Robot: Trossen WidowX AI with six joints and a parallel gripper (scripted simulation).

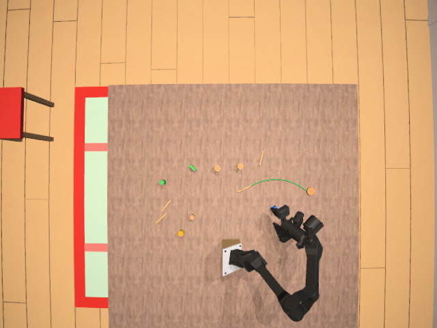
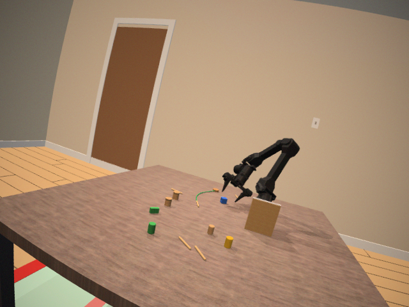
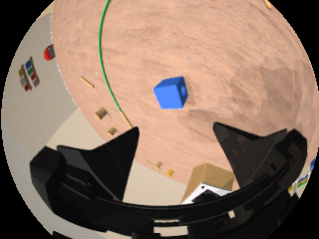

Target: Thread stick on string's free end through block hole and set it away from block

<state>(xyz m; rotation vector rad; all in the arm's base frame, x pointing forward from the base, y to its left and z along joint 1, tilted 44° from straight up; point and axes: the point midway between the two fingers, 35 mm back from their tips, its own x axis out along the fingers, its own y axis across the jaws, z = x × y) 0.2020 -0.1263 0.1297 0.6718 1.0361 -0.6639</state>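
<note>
The small blue block (image 1: 274,206) (image 2: 223,200) (image 3: 170,95) sits on the table; a round hole shows in one side in the wrist view. The round wooden button (image 1: 310,190) (image 2: 215,190) lies on the table. The green string (image 1: 276,179) (image 2: 202,192) (image 3: 101,40) curves from it to the thin wooden stick (image 1: 244,188) (image 2: 197,203) (image 3: 127,119), which lies on the table. My gripper (image 1: 272,216) (image 2: 229,196) (image 3: 177,127) is wide open and empty, above the table near the block. One finger partly hides the block in the top view.
Loose sticks (image 1: 261,157) (image 1: 165,205) (image 1: 161,218) lie farther off. Wooden cylinders (image 1: 217,168) (image 1: 240,165) (image 1: 192,216), green pieces (image 1: 192,167) (image 1: 162,182) and a yellow cylinder (image 1: 181,233) are scattered around. A larger tan block (image 2: 262,216) stands at the arm's base.
</note>
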